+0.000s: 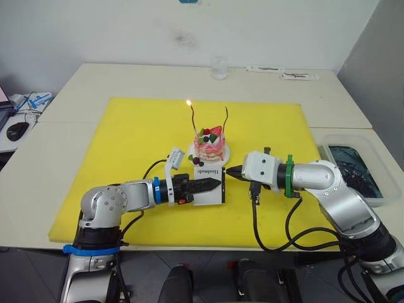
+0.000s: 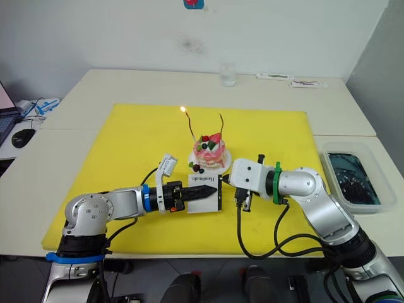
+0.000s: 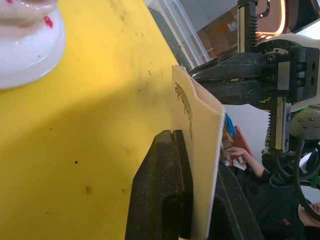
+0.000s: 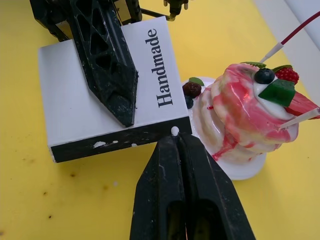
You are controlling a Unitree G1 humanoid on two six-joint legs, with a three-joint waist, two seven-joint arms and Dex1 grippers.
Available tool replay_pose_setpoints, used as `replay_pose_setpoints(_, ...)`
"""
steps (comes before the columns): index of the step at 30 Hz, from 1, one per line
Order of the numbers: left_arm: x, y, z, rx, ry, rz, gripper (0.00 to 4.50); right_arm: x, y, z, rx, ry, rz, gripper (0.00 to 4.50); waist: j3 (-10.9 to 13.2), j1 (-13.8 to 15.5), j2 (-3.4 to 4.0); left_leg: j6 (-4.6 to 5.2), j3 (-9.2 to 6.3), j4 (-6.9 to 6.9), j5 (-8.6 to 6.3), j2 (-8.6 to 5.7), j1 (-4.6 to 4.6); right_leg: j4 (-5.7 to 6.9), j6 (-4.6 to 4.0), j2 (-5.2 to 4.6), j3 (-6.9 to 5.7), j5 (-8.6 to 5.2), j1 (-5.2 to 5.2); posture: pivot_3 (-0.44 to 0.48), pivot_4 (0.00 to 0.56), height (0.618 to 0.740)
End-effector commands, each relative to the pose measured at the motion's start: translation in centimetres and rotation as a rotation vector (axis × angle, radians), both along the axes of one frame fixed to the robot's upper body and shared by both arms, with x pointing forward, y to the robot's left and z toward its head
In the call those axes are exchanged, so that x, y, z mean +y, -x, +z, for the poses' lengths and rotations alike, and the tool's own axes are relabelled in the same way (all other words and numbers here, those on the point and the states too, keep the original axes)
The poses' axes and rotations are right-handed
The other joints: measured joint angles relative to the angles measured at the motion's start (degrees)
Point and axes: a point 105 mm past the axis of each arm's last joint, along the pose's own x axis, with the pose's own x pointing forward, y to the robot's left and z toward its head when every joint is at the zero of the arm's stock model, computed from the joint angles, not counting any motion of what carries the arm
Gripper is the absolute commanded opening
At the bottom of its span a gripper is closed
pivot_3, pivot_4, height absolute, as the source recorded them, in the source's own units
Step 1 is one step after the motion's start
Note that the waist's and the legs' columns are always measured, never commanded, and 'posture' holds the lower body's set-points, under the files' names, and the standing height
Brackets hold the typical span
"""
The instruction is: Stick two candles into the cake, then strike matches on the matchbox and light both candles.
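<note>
Desk [image 1: 76, 158] carries a yellow mat [image 1: 139, 132]; the cake [image 1: 209, 144] sits mid-mat with both candles [image 1: 192, 117] planted, the left one lit, the right unlit. Your left gripper [image 1: 211, 184] has its fingers clamped on the matchbox [image 1: 209, 185], held flat just before the cake. Your right gripper [image 4: 174, 136] has its fingers pressed together on a match [image 4: 174, 131], head at the box's black strip. Likely step: striking the second match. Next calls for a quick drag along the strip. The match stick is hidden between the fingers.

Bright, even light; soft shadows.
</note>
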Motion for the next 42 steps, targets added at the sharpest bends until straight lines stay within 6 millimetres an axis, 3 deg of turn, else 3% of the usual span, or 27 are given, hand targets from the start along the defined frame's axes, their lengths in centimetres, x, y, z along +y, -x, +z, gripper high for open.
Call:
replay_pose_setpoints(1, -0.2, 0.3, 1.1, -0.041, 0.018, -0.027, 0.0, 0.2, 0.1, 0.9, -0.044, 0.002, 0.024, 0.02, 0.0, 0.01, 0.0, 0.0, 0.0, 0.0, 0.0, 0.0, 0.0, 0.0, 0.01, 0.0, 0.0, 0.0, 0.0, 0.0, 0.15, 0.74)
replay_pose_setpoints(21, -1.3, 0.6, 1.4, -0.146, -0.036, -0.099, 0.0, 1.2, 0.6, -0.5, -0.013, 0.081, 0.161, 0.02, 0.0, 0.0, 0.0, 0.0, 0.01, 0.0, 0.0, 0.0, 0.0, 0.0, 0.03, 0.0, 0.0, 0.02, 0.0, 0.0, 0.15, 0.74)
replay_pose_setpoints(30, -1.3, -1.0, 2.4, -0.24, -0.027, -0.043, 0.0, 0.9, 3.0, -1.0, 0.056, 0.128, 0.293, 0.02, 0.0, 0.02, 0.0, 0.0, 0.0, 0.0, 0.0, 0.0, -0.01, 0.0, 0.05, 0.0, -0.01, 0.03, 0.0, 0.0, 0.15, 0.74)
replay_pose_setpoints(33, -0.2, -1.1, 2.9, -0.246, -0.04, -0.027, 0.0, 0.3, 3.6, 0.3, 0.049, 0.105, 0.282, 0.02, 0.0, 0.02, 0.0, 0.0, 0.0, 0.01, 0.0, 0.0, -0.01, 0.01, 0.05, 0.0, -0.01, 0.03, 0.0, 0.0, 0.15, 0.74)
replay_pose_setpoints(37, 1.7, -0.6, 2.1, -0.209, -0.081, 0.008, 0.0, -0.4, 3.3, 1.8, 0.025, 0.074, 0.228, 0.02, 0.01, -0.55, 0.01, 0.0, -0.02, -0.03, 0.0, 0.05, 0.05, 0.07, 0.02, 0.04, -0.02, 0.01, -0.01, 0.0, 0.15, 0.74)
replay_pose_setpoints(42, 4.8, 1.4, -0.1, -0.109, -0.156, 0.054, 0.0, -1.4, 2.0, 4.5, -0.026, -0.036, 0.096, 0.02, 0.02, -0.78, 0.01, 0.0, 0.01, -0.03, 0.0, 0.04, 0.03, 0.07, 0.0, 0.01, -0.01, 0.0, -0.02, 0.0, 0.15, 0.74)
